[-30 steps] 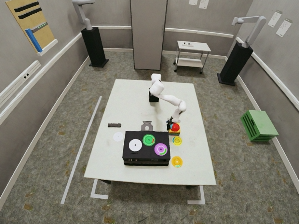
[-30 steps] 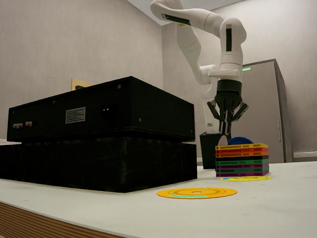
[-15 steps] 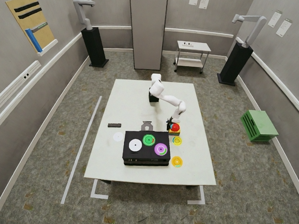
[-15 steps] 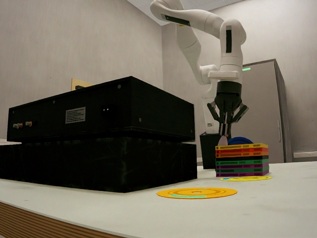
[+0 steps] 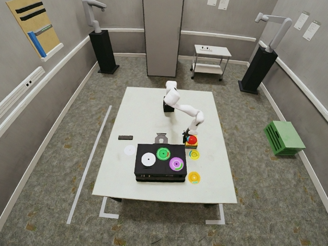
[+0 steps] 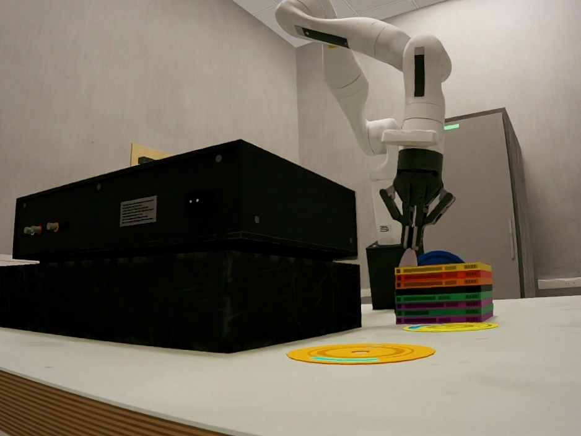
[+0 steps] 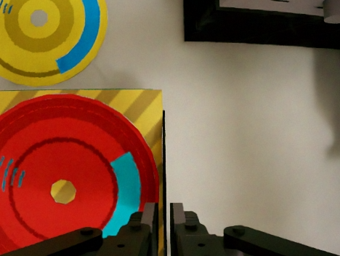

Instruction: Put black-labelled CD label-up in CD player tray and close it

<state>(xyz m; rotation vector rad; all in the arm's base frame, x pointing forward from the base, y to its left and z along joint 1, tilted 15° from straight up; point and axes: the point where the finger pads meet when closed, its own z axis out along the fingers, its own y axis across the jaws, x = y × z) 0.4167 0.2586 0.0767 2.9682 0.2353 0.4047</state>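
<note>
My gripper point(image 5: 185, 134) point(image 6: 411, 246) point(image 7: 164, 220) points down at the left side of the case stack, its fingers a narrow gap apart. A thin dark disc edge point(image 7: 164, 156) point(image 5: 184, 139), which seems to be the black-labelled CD, stands upright along the stack's side and runs into that gap. Its pale underside point(image 6: 409, 258) shows just below the fingertips. I see no firm contact; its lower part is hidden. The CD player point(image 5: 141, 147) point(image 6: 300, 206) stands on a black base. Its tray point(image 5: 157, 140) is out toward the robot, with no disc in it.
The case stack point(image 5: 191, 146) point(image 6: 443, 284) point(image 7: 139, 105) bears a red CD point(image 5: 192, 140) point(image 7: 87, 145). A blue disc edge point(image 6: 441, 257) rises behind it. Yellow point(image 5: 194, 154) and orange point(image 5: 193, 177) CDs lie right of the player. A remote point(image 5: 125, 137) lies left. Several discs lie on the player.
</note>
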